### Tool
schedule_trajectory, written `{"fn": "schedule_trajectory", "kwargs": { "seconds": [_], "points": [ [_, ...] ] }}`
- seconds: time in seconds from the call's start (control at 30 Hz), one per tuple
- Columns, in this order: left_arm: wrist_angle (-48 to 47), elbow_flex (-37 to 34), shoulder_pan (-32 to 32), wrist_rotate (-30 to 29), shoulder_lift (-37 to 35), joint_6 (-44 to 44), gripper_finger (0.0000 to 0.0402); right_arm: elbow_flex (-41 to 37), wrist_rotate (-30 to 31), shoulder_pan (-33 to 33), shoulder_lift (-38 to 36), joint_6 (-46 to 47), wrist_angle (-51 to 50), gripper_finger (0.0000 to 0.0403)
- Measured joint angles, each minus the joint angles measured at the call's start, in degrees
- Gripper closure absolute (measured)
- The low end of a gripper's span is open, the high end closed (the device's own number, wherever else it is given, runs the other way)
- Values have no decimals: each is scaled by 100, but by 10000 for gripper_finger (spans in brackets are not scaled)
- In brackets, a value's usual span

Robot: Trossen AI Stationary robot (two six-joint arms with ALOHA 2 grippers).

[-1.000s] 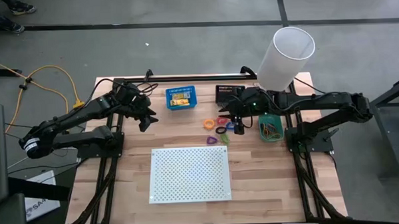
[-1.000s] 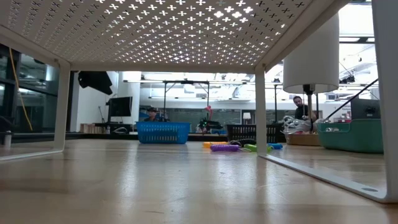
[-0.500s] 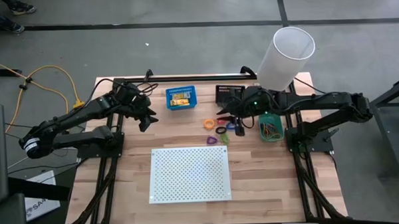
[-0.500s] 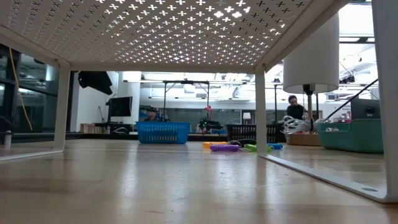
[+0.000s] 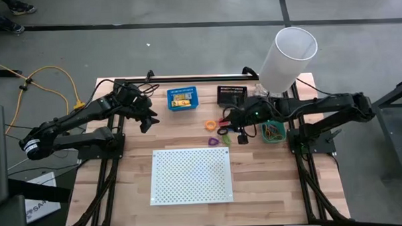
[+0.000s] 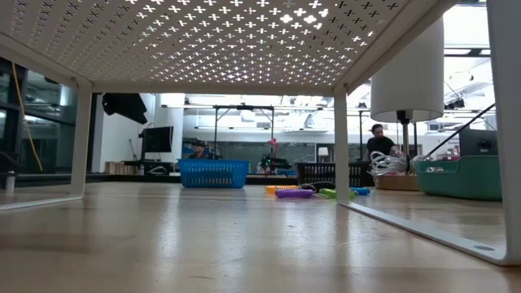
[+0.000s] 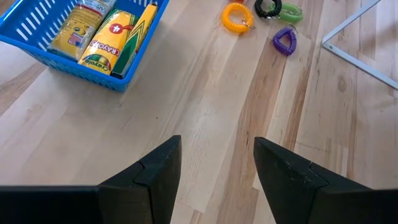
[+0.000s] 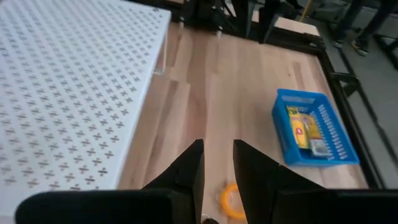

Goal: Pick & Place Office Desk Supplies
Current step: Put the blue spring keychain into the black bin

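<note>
Right gripper (image 5: 227, 123) poised over the cluster of coil loops, fingers (image 8: 189, 168) narrowly parted with nothing visibly between them; orange loop (image 8: 229, 199) on the wood just ahead of the tips. Left gripper (image 7: 216, 163) spread wide and empty, off beside the blue bin (image 7: 43, 46) of yellow packets (image 7: 115, 34), purple loop (image 7: 284, 40) well beyond its tips.

Lighting's pretty even and bright from overhead, so shadows on the wooden surface (image 5: 129, 169) are short and soft. In the low view the perforated board (image 6: 244, 32) glows where ceiling light shines through its holes, and the near wood goes soft and out of focus. The room behind looks bright with window glare. The left wrist view is sharp on the wood and the right one blurry, though the dark fingers (image 7: 155, 180) up close look a bit smeared.
</note>
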Motion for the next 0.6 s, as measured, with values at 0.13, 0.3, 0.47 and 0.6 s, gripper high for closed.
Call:
{"fn": "schedule_trajectory", "kwargs": {
  "seconds": [0.13, 0.3, 0.47, 0.6],
  "points": [
    [1, 0, -1, 0, 0, 0, 206, 0, 363, 124, 4, -92, 26, 328],
    [1, 0, -1, 0, 0, 0, 206, 0, 380, 218, 4, -110, 41, 328],
    [8, 0, -1, 0, 0, 0, 206, 5, 379, 201, 268, -75, -173, 328],
    [22, 0, -1, 0, 0, 0, 206, 0, 279, 15, 688, 58, -423, 328]
  ]
}}
